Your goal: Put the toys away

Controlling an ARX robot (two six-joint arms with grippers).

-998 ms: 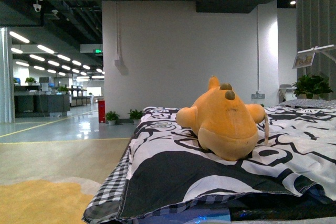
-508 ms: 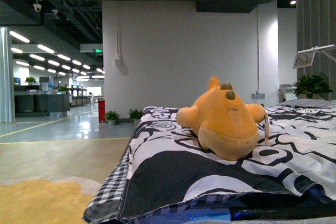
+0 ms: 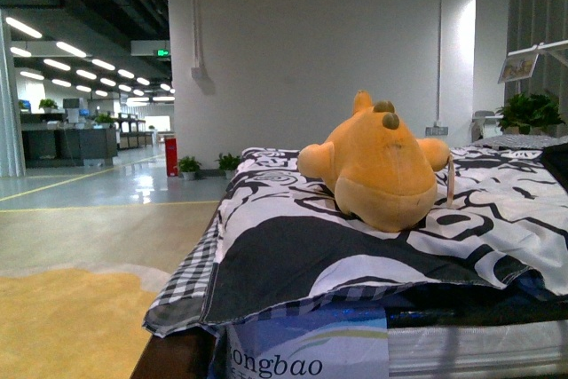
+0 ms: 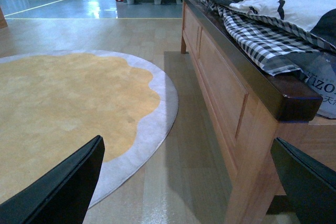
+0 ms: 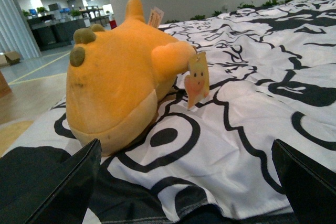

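Rounded orange plush toy, stubby limbs — on swirl-printed quilt

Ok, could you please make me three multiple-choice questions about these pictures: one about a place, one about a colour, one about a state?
1. Where does the plush toy lie?
A) on the round rug
B) on the bed cover
C) on the bare floor

2. What colours has the bed cover?
A) black and white
B) red and blue
C) plain green

3. How do the right jaws stand?
A) shut on the toy
B) shut on its tag
C) open, holding nothing

Answers:
1 B, the toy rests on the patterned cover.
2 A, the front view shows black and white shapes.
3 C, in the right wrist view the jaws stand far apart, with the toy beyond them.
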